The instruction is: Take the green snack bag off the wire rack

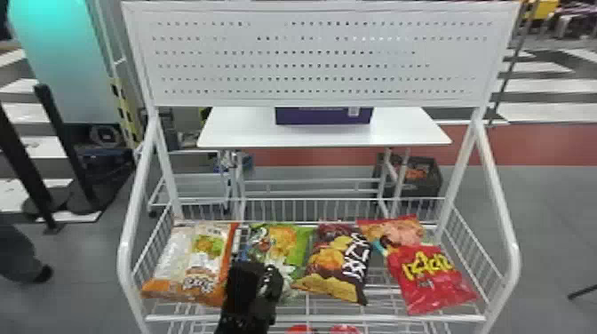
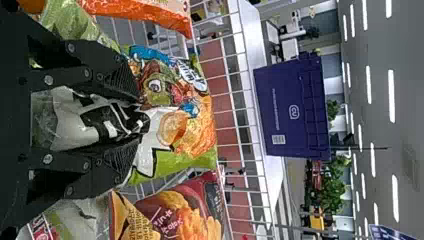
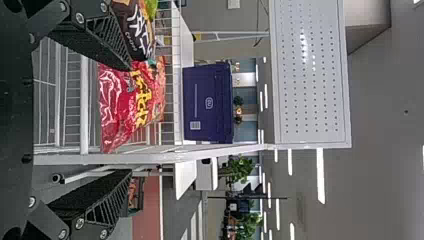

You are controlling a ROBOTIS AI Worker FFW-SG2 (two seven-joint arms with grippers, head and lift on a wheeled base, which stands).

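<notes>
In the head view, the green snack bag (image 1: pixel 282 240) is in the wire rack (image 1: pixel 386 318), between an orange-and-white bag and a dark brown one. My left gripper (image 1: pixel 256 269) is at its near, lower part, covering some of it. The left wrist view has the green bag (image 2: pixel 195 132) bunched between the converging fingers of my left gripper (image 2: pixel 141 116), which is still closing on it; its upper part spreads out beyond the fingertips. In the right wrist view, my right gripper (image 3: pixel 130 120) stands wide open with nothing held, before the rack's right side.
The orange-and-white bag (image 1: pixel 189 262) is left of the green one, the brown bag (image 1: pixel 340 264) right of it. Farther right are a red bag (image 1: pixel 428 277) and another (image 1: pixel 393 230) behind it. A perforated panel (image 1: pixel 311 57) stands above; a purple box (image 1: pixel 323 116) rests on a white table (image 1: pixel 240 133) behind.
</notes>
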